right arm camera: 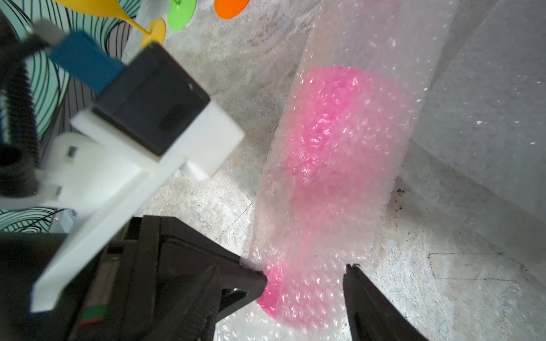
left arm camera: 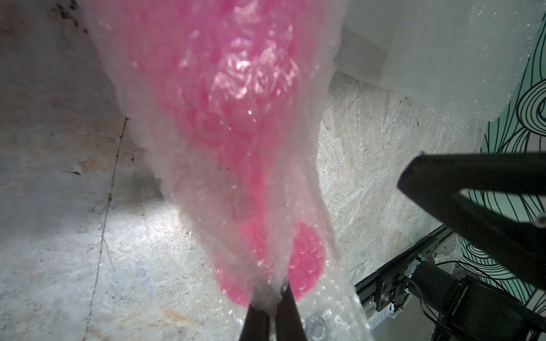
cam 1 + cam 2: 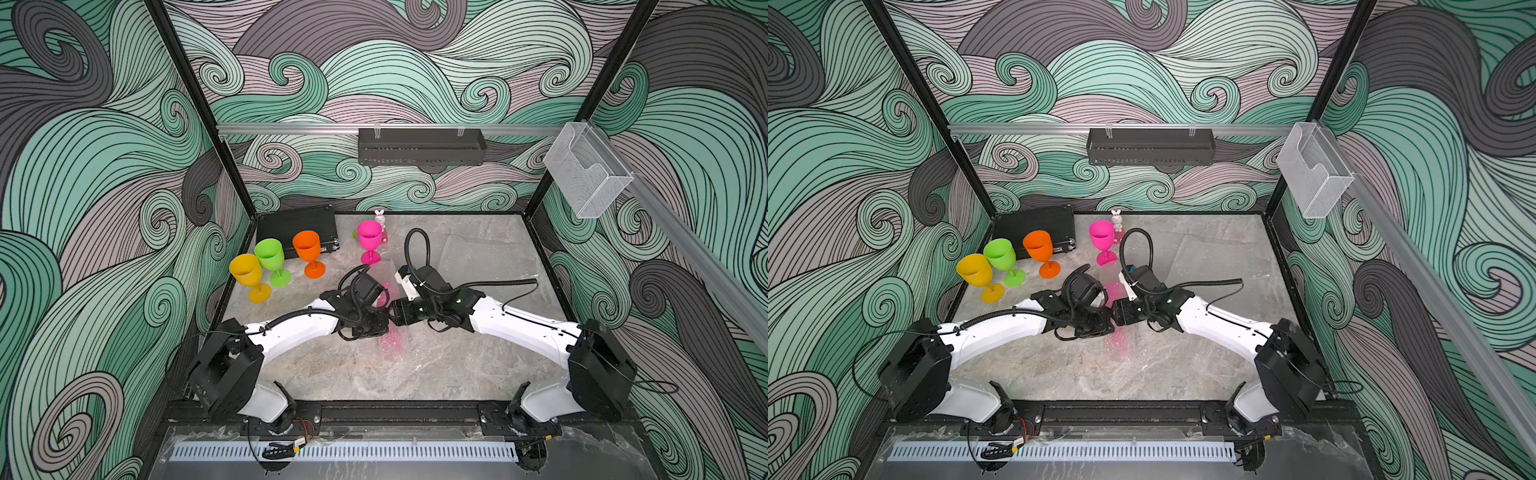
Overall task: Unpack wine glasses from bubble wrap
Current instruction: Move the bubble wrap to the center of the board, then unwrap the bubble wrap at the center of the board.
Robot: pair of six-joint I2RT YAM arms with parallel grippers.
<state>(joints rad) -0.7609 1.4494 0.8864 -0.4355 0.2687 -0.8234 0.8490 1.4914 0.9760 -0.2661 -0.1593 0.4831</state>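
We have the left pincer (image 2: 270, 298) closed tight on a pinch of the bubble wrap tube (image 1: 369, 38). It grips right at the end where the round foot of the wrapped pink goblet (image 1: 334, 138) shows through. We read that grip as an anchor: it takes only film, not the goblet, so the sleeve is held fast while something else works on it.

The right pincer (image 1: 282, 268) comes in from the opposite side with its jaws apart, one finger on each side of the wrapped foot, closed on nothing. To us that straddle looks like the set-up for a second hold. Whether it will take the foot through the film or the film alone, we cannot tell.

The bowl points away from both pincers, deeper into the tube, which runs along the bench (image 3: 436, 374). We cannot tell whether the pinched end is lifted clear of it.

Beyond the left pincer stand the yellow goblet (image 3: 246, 271), green goblet (image 3: 269, 253), orange goblet (image 3: 306, 245) and bare pink goblet (image 3: 369, 235). All are upright and well apart from the work, presumably parked there to keep this spot free. Beyond the right pincer lies a flattened wrap sheet (image 3: 486, 257). We judge the wrapped goblet to be the last one left to free.
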